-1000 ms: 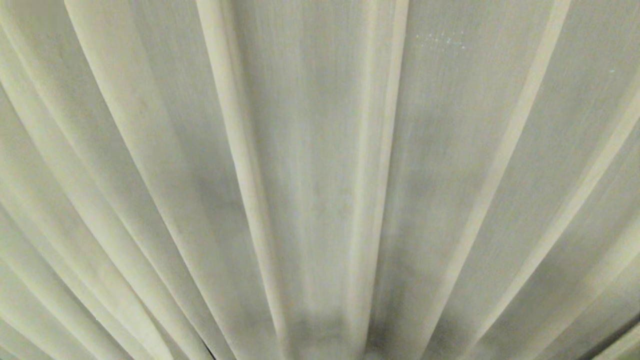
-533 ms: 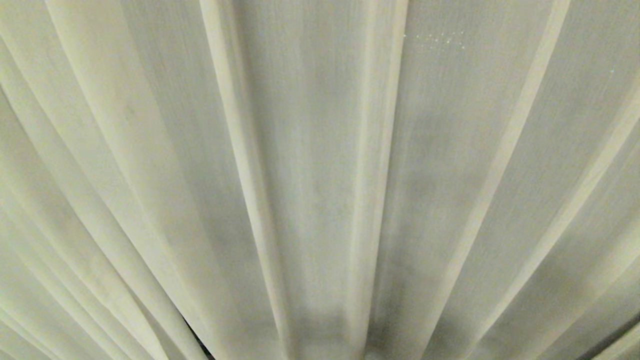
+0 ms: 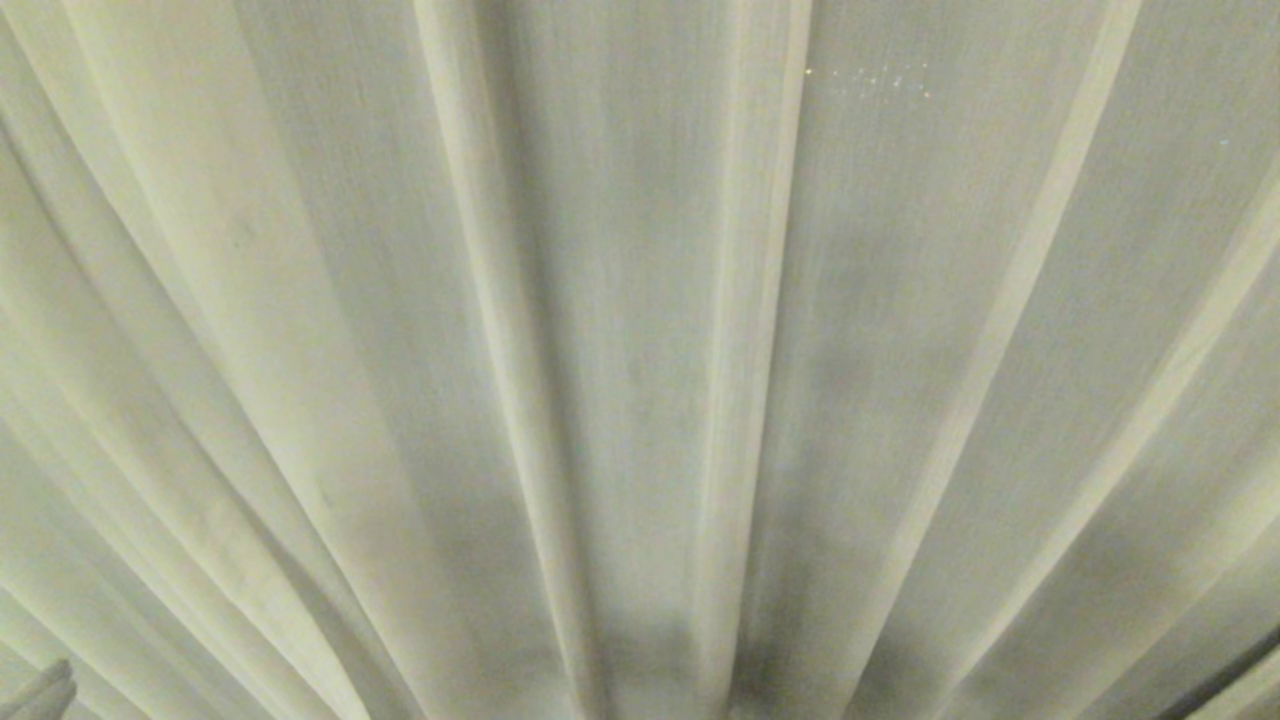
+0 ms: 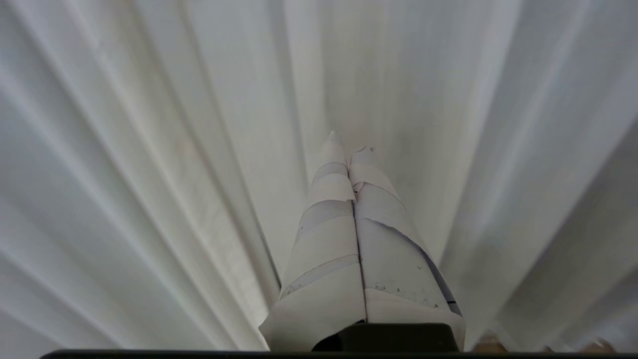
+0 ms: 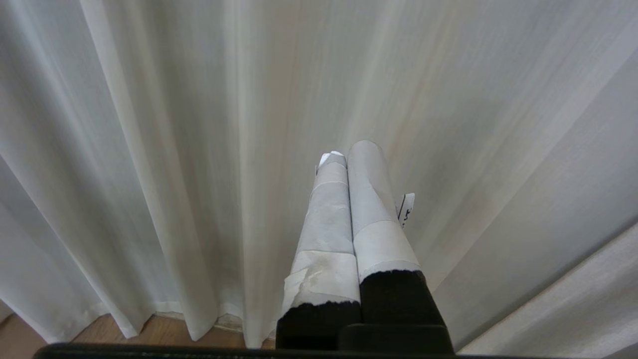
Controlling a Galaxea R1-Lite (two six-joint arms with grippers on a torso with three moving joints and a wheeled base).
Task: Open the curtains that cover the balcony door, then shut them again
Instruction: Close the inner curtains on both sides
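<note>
You have the curtains (image 3: 640, 330) drawn right across in front of you: cream pleats fill the head view from edge to edge, and no part of the balcony door shows through or beside them. In the right wrist view their hem hangs just above a strip of wooden floor (image 5: 149, 331).

Your left hand (image 4: 349, 147) points into the fabric, its two taped fingers pressed flat together with no cloth between them; its tip is near a pleat, but whether it touches cannot be told. A sliver of it shows at the lower left corner of the head view (image 3: 45, 690). Your right hand (image 5: 346, 152) is low before the curtains, also closed tight on nothing.

Judged from how things lie, either the opening step has not begun or the curtains are already closed again; these pictures cannot settle which. If it is the first, you need a hold: part the left hand's fingers, push them around one fold or a panel's edge, close on it, then draw the cloth sideways. The seam between panels is not evident here, so find it first.
</note>
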